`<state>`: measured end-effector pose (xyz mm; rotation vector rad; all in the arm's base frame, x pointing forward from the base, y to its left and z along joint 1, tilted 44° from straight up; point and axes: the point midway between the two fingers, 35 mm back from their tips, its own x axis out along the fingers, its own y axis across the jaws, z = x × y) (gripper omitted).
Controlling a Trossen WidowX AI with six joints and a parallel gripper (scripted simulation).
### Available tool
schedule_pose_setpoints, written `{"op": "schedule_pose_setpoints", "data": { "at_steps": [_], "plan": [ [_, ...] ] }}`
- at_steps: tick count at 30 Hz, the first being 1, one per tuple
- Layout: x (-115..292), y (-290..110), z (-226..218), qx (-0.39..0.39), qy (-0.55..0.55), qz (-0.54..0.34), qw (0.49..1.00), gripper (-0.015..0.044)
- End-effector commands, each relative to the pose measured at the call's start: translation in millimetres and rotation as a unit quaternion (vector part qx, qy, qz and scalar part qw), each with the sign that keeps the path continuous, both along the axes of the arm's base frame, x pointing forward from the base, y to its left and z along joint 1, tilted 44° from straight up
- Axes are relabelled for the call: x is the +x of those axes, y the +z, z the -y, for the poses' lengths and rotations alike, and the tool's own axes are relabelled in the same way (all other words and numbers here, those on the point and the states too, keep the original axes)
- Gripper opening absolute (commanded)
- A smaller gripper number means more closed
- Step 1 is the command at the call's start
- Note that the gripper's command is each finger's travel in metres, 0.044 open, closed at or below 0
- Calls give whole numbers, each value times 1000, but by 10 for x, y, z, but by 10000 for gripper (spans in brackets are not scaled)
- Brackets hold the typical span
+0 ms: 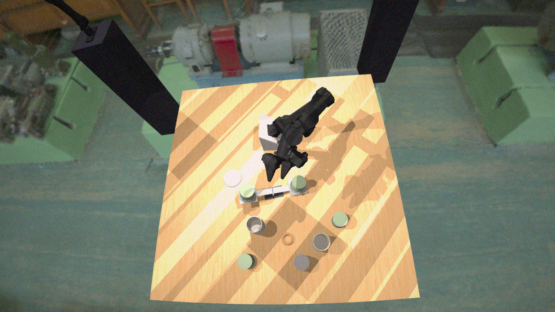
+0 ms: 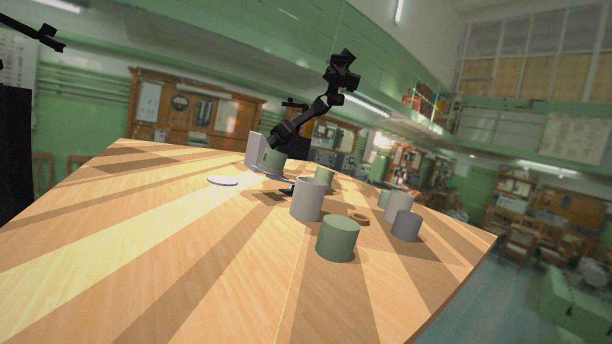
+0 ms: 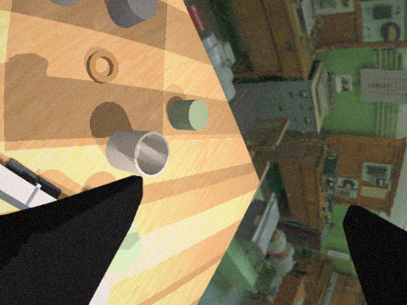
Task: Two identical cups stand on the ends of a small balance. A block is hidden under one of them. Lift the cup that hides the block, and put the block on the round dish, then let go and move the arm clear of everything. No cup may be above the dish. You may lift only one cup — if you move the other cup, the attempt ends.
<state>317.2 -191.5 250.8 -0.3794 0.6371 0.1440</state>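
Note:
A small balance (image 1: 272, 190) (image 2: 285, 180) stands mid-table with a pale green cup on each end: the left cup (image 1: 246, 191) (image 2: 273, 159) and the right cup (image 1: 298, 183) (image 2: 323, 175). No block shows. The round white dish (image 1: 232, 178) (image 2: 222, 180) lies flat just left of the left cup. My gripper (image 1: 277, 177) (image 3: 247, 202) is open and empty, raised high above the table. From above, its fingertips point down just behind the beam, nearer the right cup. In the wrist view the left finger hides most of a green cup (image 3: 129, 249).
In front of the balance stand several loose cups and cylinders: an open grey cup (image 1: 255, 225) (image 2: 308, 198) (image 3: 138, 152), green ones (image 1: 245, 261) (image 2: 338, 237) (image 1: 339, 219), grey ones (image 1: 321, 241) (image 1: 301, 262), and a small ring (image 1: 290, 241) (image 2: 359, 218) (image 3: 102, 64). The arm's white base block (image 1: 266, 140) stands behind.

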Motion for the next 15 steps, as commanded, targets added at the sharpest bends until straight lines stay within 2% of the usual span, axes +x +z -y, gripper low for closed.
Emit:
{"op": "schedule_pose_setpoints", "data": {
  "at_steps": [1,15],
  "plan": [
    [-182,-354,49,50,1,-38,998,440],
    [-813,-1223,-72,252,-5,-102,962,440]
  ]
}}
